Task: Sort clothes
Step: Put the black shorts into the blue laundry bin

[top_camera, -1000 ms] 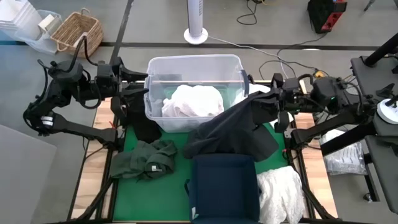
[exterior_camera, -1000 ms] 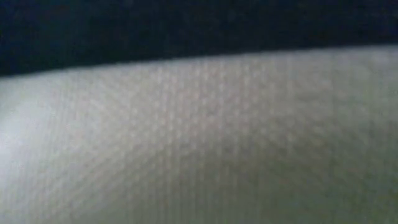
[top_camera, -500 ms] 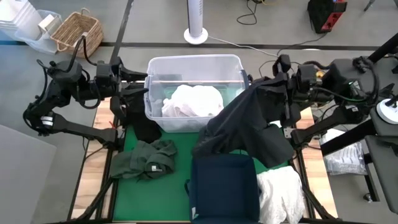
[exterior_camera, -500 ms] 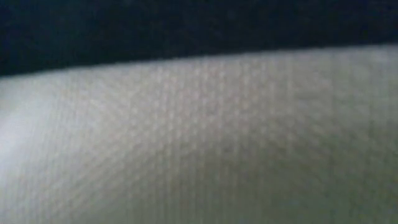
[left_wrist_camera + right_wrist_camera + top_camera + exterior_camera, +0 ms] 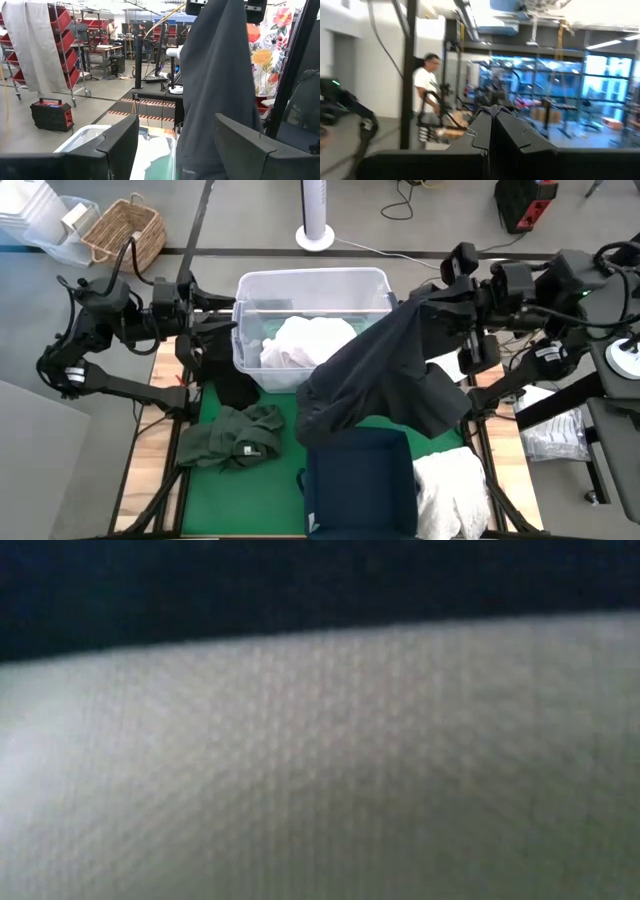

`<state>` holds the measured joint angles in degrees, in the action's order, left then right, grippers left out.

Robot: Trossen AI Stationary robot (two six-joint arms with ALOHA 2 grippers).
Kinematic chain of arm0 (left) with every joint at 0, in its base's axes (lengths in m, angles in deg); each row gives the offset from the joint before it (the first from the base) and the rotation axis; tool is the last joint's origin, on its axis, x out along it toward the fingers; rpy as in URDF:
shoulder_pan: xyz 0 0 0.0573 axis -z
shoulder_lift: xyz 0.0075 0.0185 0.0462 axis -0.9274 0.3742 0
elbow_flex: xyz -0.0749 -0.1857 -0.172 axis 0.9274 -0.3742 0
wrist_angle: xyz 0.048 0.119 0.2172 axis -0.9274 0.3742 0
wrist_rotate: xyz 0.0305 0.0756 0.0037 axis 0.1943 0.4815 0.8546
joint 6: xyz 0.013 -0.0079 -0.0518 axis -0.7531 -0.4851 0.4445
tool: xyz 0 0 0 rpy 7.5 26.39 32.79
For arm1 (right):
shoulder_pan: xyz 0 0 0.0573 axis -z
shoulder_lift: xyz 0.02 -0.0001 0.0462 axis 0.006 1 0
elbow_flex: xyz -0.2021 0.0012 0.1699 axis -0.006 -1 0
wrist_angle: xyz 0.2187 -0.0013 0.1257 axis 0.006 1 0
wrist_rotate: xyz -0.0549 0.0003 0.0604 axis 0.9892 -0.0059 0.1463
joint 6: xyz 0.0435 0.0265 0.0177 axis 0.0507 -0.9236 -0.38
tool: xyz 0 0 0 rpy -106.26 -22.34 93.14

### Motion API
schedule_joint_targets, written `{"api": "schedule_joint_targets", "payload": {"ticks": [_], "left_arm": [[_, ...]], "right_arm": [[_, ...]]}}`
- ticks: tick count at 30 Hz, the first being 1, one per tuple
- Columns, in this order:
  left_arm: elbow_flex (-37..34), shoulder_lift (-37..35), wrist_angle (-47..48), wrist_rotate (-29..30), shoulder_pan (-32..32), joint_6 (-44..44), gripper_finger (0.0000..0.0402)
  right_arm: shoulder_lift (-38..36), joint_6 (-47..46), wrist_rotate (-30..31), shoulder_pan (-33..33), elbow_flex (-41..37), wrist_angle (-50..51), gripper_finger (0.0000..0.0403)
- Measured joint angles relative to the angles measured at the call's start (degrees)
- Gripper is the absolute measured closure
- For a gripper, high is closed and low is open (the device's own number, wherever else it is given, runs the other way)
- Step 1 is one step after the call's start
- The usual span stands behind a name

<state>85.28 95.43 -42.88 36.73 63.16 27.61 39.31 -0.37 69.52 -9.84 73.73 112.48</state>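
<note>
My right gripper (image 5: pixel 412 302) is raised beside the right wall of the clear tub (image 5: pixel 250 285) and is shut on a dark navy garment (image 5: pixel 380 380). The garment hangs from it and also shows in the left wrist view (image 5: pixel 215 75). My left gripper (image 5: pixel 176 120) waits open by the tub's left wall, touching nothing. A white garment (image 5: pixel 310 340) lies in the tub. A dark green garment (image 5: pixel 235 435) lies crumpled on the green mat. Another white garment (image 5: pixel 450 485) lies beside the navy bin (image 5: pixel 360 480). White cloth (image 5: pixel 320 760) fills most of the low view. My right gripper pinches a bunched top fold of the dark garment (image 5: pixel 492 111) between its two shut fingers. The garment hangs below, spreading out toward the navy bin. Its lower edge (image 5: pixel 330 430) is over the bin's far rim; whether it touches there I cannot tell.
A black cloth (image 5: pixel 235 385) lies at the tub's left near corner. The green mat (image 5: pixel 215 405) covers the table between the arms. A wicker basket (image 5: pixel 125 230) and a fan base (image 5: pixel 315 235) stand on the floor beyond the table.
My right gripper has risen and moved toward the table's far right, staying shut on the dark garment. The garment has been drawn up off the mat and now hangs longer below the gripper, its lower part swinging over the bin's far edge.
</note>
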Motion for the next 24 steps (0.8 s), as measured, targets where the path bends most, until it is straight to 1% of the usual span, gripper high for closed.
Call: {"api": "schedule_joint_targets", "payload": {"ticks": [4,6,10,13,17,20,22,24], "left_arm": [[0.0,-0.45,-1.7,0.02,0.0,0.0,0.017],[0.0,-0.79,-2.59,0.03,0.0,0.0,0.017],[0.0,-1.69,-3.63,1.63,0.0,0.0,0.017],[0.0,-2.23,-3.68,2.99,0.0,0.0,0.017],[0.0,-2.86,-3.95,3.08,0.0,0.0,0.017],[0.0,-3.23,-4.22,3.08,0.0,0.0,0.017],[0.0,-3.35,-4.47,3.08,0.0,0.0,0.017],[0.0,-3.56,-4.55,3.08,0.0,0.02,0.017]], "right_arm": [[2.99,-2.51,-4.78,0.0,5.11,-0.2,0.0394],[3.23,-4.23,-7.56,0.0,4.75,-2.27,0.0394],[3.77,-8.0,-12.33,0.0,4.87,-2.21,0.0394],[4.65,-11.98,-17.48,-0.02,4.94,-2.73,0.0394],[5.94,-15.07,-22.44,-1.34,5.0,-2.67,0.0394],[7.07,-16.49,-28.74,-2.41,5.04,-2.62,0.0394],[7.24,-17.66,-30.67,-3.13,5.05,-2.22,0.0394],[7.74,-18.07,-31.11,-3.96,5.04,-1.35,0.0394]]}}
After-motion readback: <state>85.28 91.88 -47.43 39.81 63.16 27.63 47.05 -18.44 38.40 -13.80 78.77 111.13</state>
